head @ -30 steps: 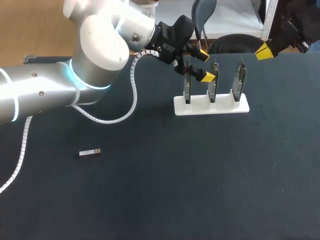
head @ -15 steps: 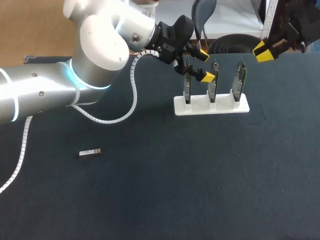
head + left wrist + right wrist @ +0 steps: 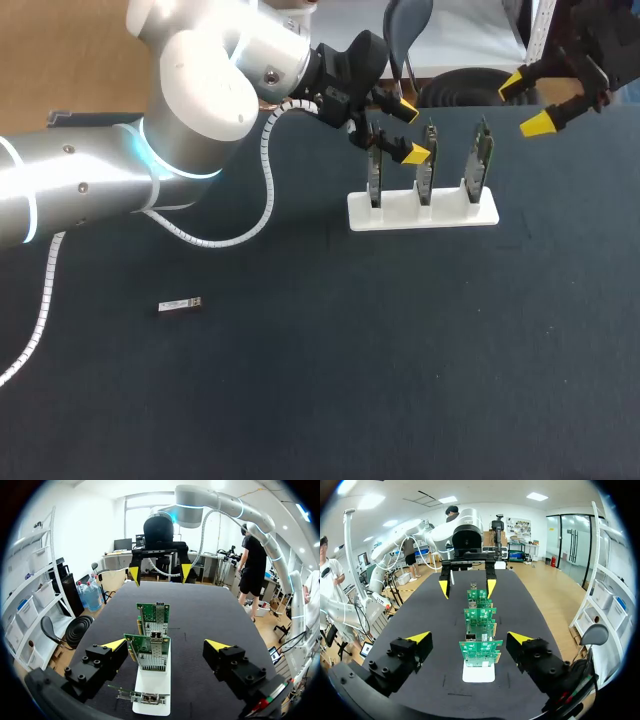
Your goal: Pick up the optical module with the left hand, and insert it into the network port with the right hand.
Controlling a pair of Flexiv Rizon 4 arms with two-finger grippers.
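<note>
The fingers of both grippers stand wide apart with nothing between them. Nearest to where I stand, the optical module point(image 3: 180, 305) lies flat on the dark table point(image 3: 350, 390), alone on the left side and well apart from both grippers.

Further back, right of the middle, a white rack point(image 3: 422, 213) holds three green network cards point(image 3: 427, 165) upright in a row. In the left wrist view a metal network port point(image 3: 153, 636) shows at the upper edge of one card.

The left arm point(image 3: 100, 190) comes across from the left with a white coiled cable point(image 3: 262, 190) hanging under it. The left gripper point(image 3: 408, 130) hovers over the rack's left end, its lower yellow tip close beside the top of the middle card; I cannot tell whether they touch. From its own wrist view the left gripper point(image 3: 165, 645) looks along the row, with the right gripper point(image 3: 160, 572) facing it from beyond the cards.

Furthest back, the right gripper hangs above the table's far right corner, past the rack's right end and apart from it.
</note>
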